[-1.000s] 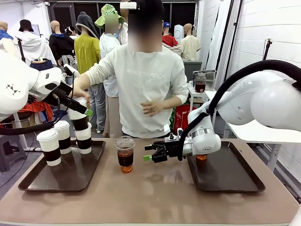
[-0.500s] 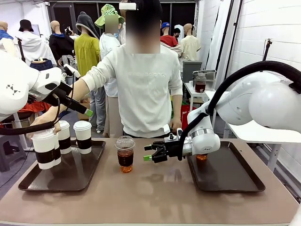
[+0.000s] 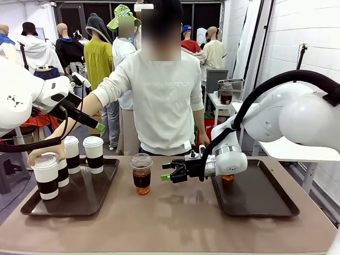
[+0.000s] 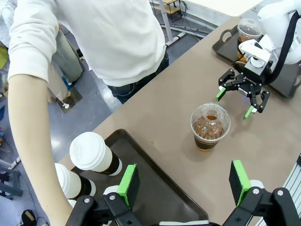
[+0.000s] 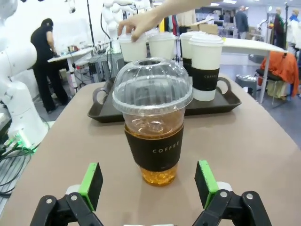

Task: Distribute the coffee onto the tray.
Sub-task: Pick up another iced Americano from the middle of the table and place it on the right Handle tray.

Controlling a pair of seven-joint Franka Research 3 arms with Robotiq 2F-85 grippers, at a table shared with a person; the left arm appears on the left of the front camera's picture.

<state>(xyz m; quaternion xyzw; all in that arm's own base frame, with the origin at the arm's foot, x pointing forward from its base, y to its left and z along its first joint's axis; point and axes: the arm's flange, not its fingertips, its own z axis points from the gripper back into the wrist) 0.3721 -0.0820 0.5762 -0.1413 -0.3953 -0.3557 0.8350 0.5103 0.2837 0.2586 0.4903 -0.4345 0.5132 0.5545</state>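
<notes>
Right gripper [image 3: 166, 177] is spread wide with nothing in it, parked just at 3 o'clock of the clear dome-lidded cup [image 3: 141, 174] mid-table, not touching it. Left gripper [image 4: 183, 184] hangs wide open and empty over the left tray [image 3: 79, 197] at 9 o'clock. The paper cups [image 3: 93, 154] stand there, and the person's hand [image 3: 40, 156] is on one.

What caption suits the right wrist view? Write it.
Open right gripper faces a dome-lidded cup; behind, a hand holds a paper cup on the tray.
</notes>
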